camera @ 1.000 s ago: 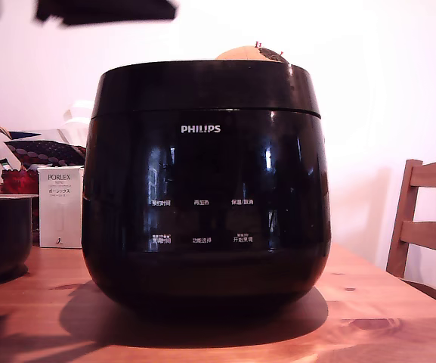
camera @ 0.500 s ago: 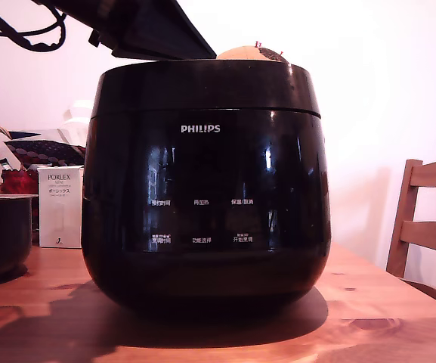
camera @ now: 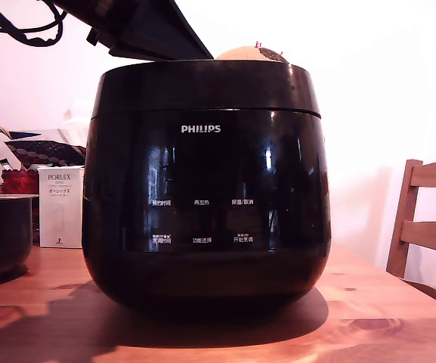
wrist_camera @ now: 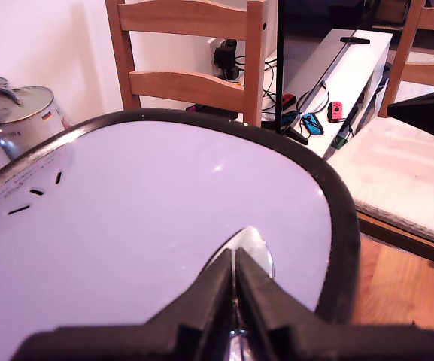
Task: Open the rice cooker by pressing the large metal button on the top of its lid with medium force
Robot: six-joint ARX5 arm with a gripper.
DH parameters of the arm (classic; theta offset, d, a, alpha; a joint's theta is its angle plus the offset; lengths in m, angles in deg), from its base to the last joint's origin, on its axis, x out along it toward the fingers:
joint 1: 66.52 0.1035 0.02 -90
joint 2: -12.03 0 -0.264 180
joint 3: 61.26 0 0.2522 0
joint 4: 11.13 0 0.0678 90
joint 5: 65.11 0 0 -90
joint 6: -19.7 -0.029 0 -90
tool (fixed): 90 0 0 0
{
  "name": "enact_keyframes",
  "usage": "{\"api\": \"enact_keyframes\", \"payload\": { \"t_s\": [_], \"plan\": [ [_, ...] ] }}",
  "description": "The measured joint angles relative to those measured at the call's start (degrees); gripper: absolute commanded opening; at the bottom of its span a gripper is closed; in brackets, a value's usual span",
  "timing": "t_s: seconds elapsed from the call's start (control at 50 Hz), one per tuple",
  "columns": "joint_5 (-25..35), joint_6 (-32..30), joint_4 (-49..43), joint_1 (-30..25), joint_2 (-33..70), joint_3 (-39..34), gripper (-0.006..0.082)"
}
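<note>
The rice cooker (camera: 206, 197), glossy black with a white PHILIPS logo, fills the middle of the exterior view, and its lid (camera: 206, 85) lies down flat on the body. My gripper (camera: 195, 51) reaches in from the exterior view's upper left, its tip low over the lid's top. In the wrist view the lid (wrist_camera: 141, 226) reflects pale light inside a black rim. There the gripper (wrist_camera: 234, 263) is shut, fingers pressed together, with their tips at the shiny metal button (wrist_camera: 256, 244). Whether they touch it cannot be judged.
A smaller dark pot (camera: 2, 234), a white PORLEX box (camera: 60, 206) and a basket stand at the exterior view's left on the wooden table (camera: 384, 318). A wooden chair (camera: 425, 219) is at the right. The wrist view shows another chair (wrist_camera: 190, 53) and metal pots (wrist_camera: 21, 113) beyond the cooker.
The gripper has come down from the top edge of the exterior view to just over the lid; over the last half second it barely shifted. The lid has not moved.
</note>
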Motion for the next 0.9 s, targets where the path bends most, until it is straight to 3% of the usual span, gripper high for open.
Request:
{"api": "enact_keyframes", "payload": {
  "t_s": [0.9],
  "plan": [
    [-1.3, -1.7, -6.6, -0.1, 1.4, 3.2, -0.0021]
  ]
}}
